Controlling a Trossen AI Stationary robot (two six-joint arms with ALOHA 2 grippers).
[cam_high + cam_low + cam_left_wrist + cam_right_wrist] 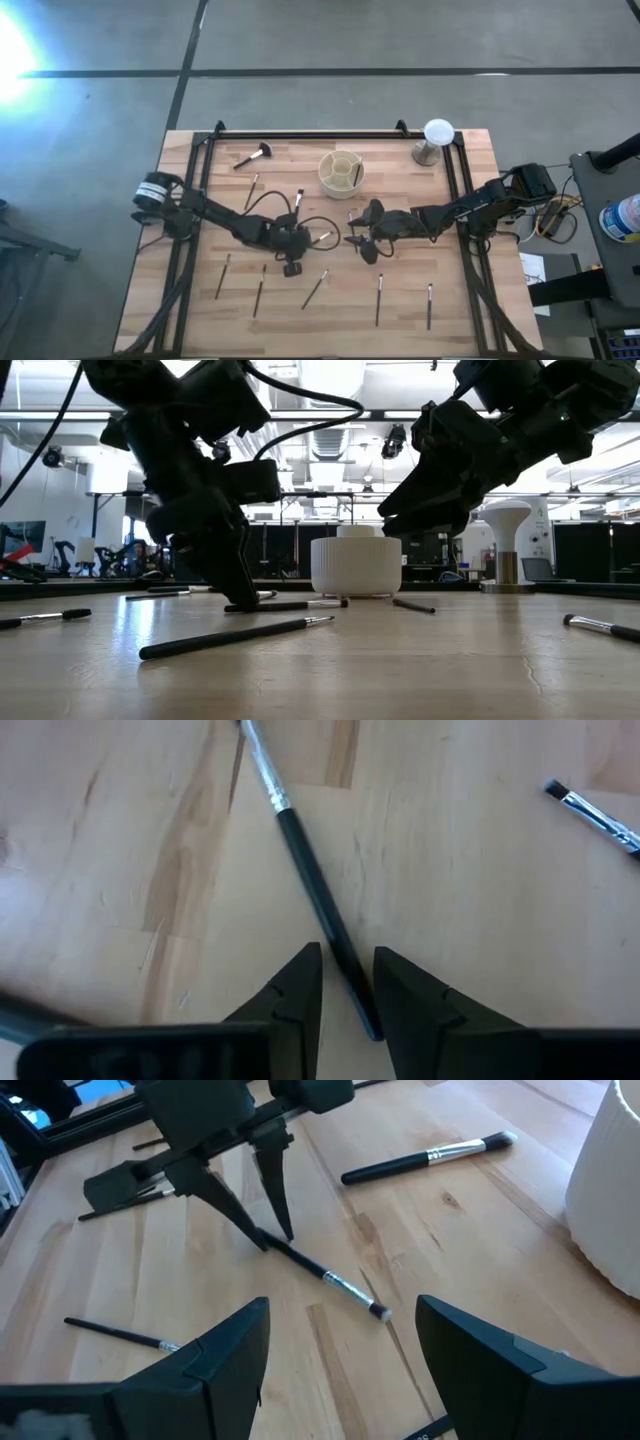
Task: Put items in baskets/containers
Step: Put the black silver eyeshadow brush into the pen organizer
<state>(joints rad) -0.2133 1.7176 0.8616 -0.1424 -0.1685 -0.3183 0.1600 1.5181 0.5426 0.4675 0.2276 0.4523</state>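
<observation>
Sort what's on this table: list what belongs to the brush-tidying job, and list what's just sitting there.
Belongs to the job:
- left claw, its fingers either side of a dark-handled brush on the table
- cream divided holder, one brush already inside
- loose brushes scattered on the wood
- fluffy-headed brush
- right claw, open, hovering nearby

Just lying about:
- white globe on a stand
</observation>
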